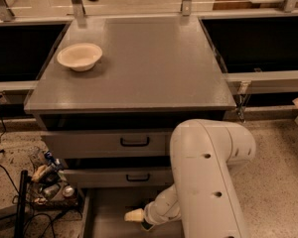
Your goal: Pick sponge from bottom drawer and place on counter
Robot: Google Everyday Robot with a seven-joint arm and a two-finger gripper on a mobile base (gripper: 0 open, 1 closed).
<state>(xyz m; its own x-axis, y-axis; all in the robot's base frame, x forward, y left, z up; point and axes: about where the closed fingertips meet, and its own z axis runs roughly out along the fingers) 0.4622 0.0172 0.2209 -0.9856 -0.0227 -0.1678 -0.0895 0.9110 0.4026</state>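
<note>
The tool (136,215), cream-tipped, sits low inside the open bottom drawer (108,216), a shallow grey metal tray. Can't tell how open it is or whether it grips anything. A small dark scrap (147,226) touches its tip, maybe the sponge. Behind it is the fat, smooth white arm (204,182). Up top, the matte grey tabletop (154,68) carries a round cream bowl (79,56). The floor (275,182) is speckled.

Smooth pale plastic jaws of the gripper (134,215) hang in the matt metal bottom drawer (108,213).
</note>
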